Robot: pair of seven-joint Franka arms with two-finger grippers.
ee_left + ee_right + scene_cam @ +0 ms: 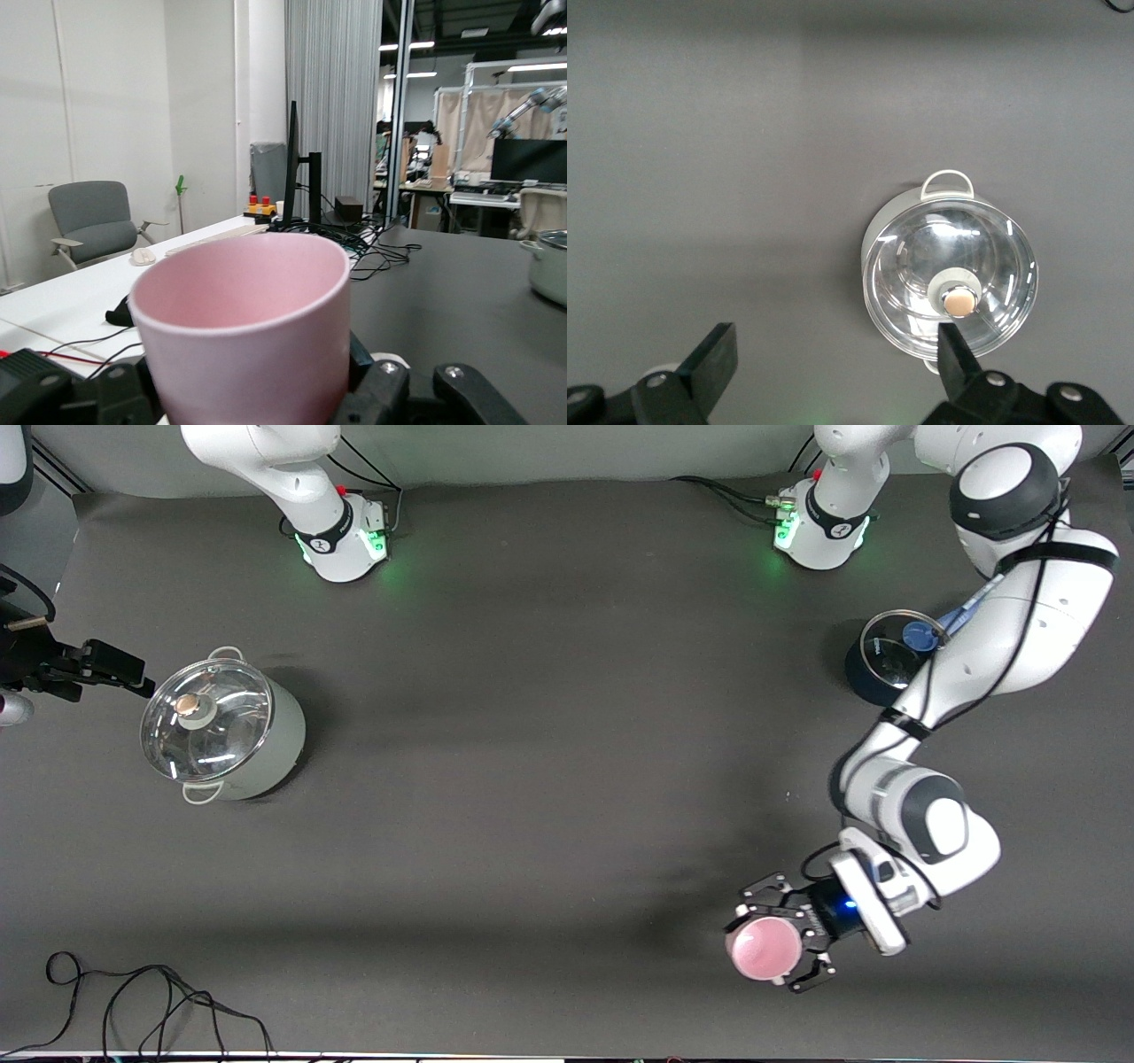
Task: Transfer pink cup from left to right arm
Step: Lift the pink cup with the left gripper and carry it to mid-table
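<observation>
Your left pincer (780, 934) grips the pink cup (764, 948) above the bench (532, 824) edge; your right pincer (833, 363) waits, fingers spread

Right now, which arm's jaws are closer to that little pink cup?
Left. The left gripper is shut on the pink cup, holding it. The right gripper waits open at the right arm's end, beside the lidded white pot.

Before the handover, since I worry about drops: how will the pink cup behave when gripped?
The pink cup looks like thin plain plastic, so probably light and fairly stiff. Its smooth tapered wall could slip upward out of the left gripper, which is shut on it. Open and empty, it would likely tip easily if bumped.
</observation>
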